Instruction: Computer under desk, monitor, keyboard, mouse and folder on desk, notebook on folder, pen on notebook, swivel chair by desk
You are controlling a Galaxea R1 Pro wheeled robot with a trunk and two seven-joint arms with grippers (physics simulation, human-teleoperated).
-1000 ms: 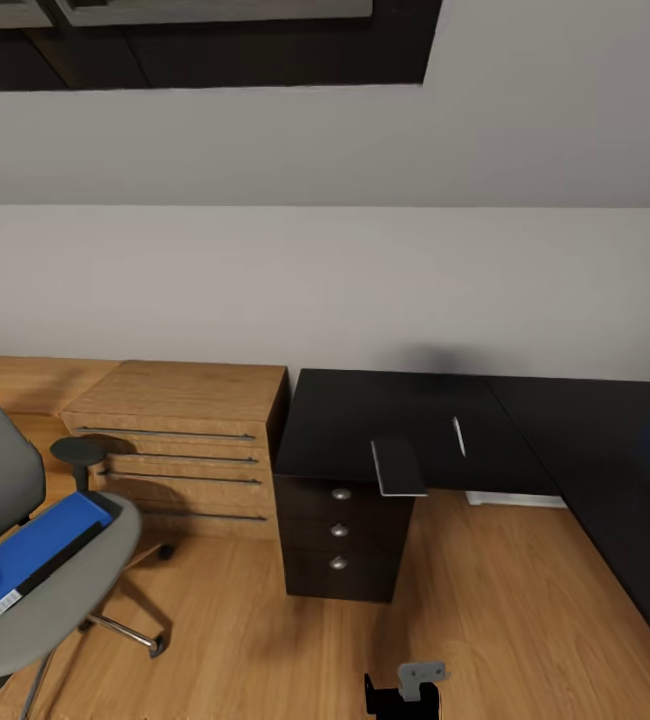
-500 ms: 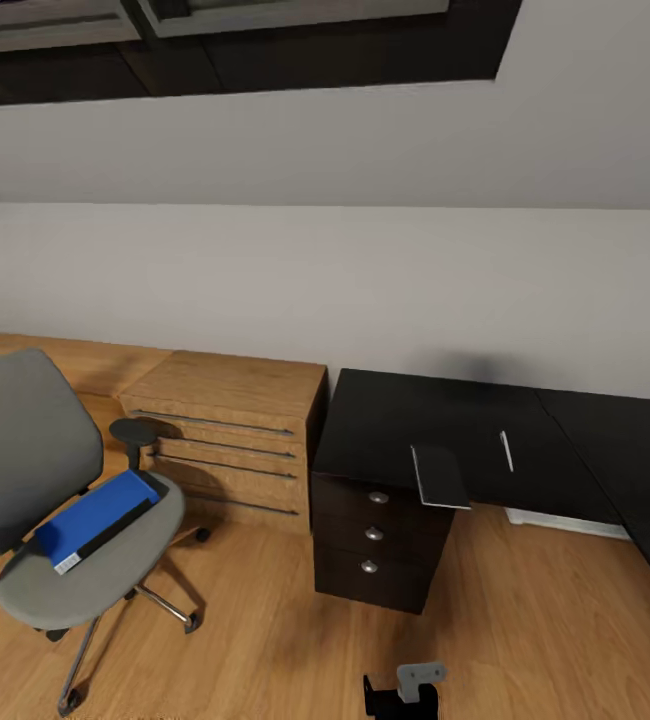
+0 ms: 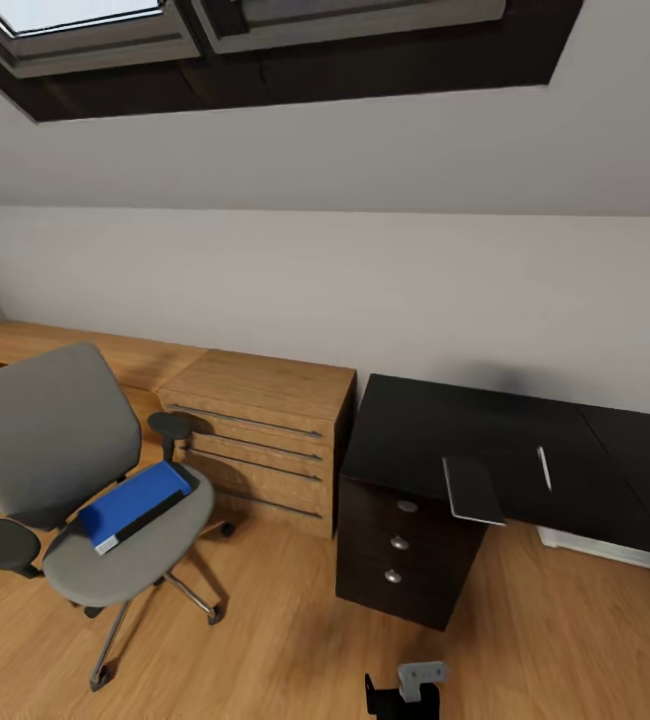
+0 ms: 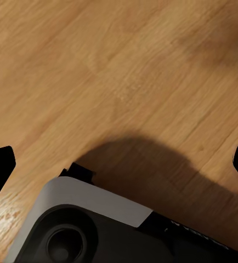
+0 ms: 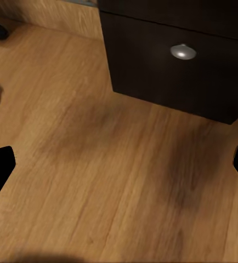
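Note:
The swivel chair, grey with black armrests, stands on the wood floor at the left of the head view. The blue folder lies flat on its seat. To the right is the black desk. The grey notebook lies at the desk's front edge and overhangs it. The thin pale pen lies on the desktop just right of the notebook. My left gripper is open over bare floor beside my own base. My right gripper is open above the floor, in front of a black drawer unit.
Low oak drawers stand against the wall between chair and desk. The black drawer unit sits under the desk's left end, and a white foot bar shows farther right. A black-framed skylight is overhead. Wood floor lies ahead.
The camera has turned left, so everything has shifted right in the picture and the whole chair has come into view. The things themselves have not moved.

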